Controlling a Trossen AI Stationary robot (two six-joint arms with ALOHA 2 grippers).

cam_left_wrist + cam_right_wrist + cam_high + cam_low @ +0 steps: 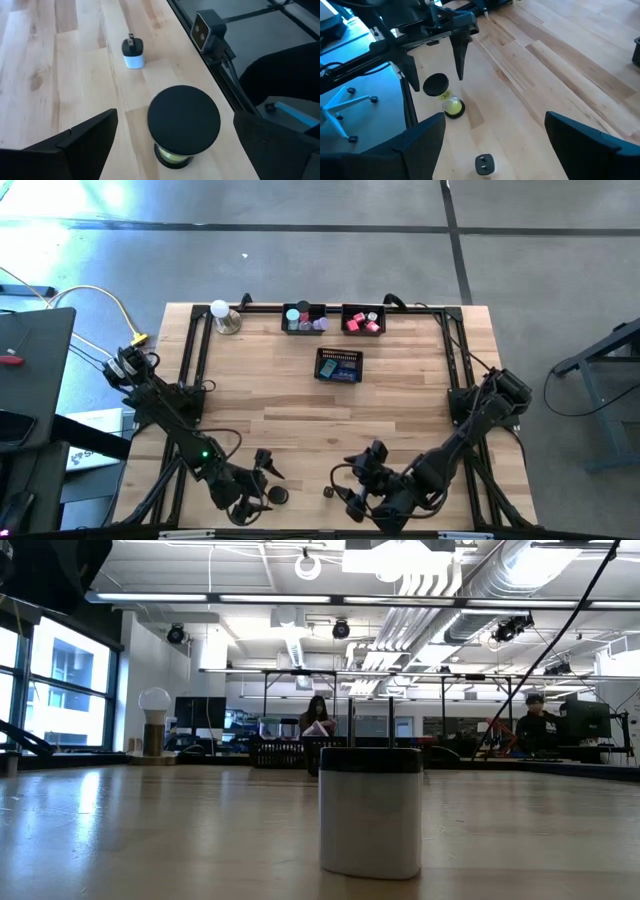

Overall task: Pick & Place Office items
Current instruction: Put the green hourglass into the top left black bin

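Observation:
A small sand timer with a black round top and yellow-green sand stands upright on its black base near the table's near edge; it also shows in the high view and the right wrist view. My left gripper hovers over the sand timer, open, a finger on either side and touching nothing. A white plug block with a black top stands on the table to the sand timer's right. My right gripper is open above the table just right of the plug.
Three black mesh trays stand toward the far edge: one with teal and lavender rolls, one with pink-red cubes, one with dark blue blocks. A white ball on a metal base is far left. A small camera sits at the near edge.

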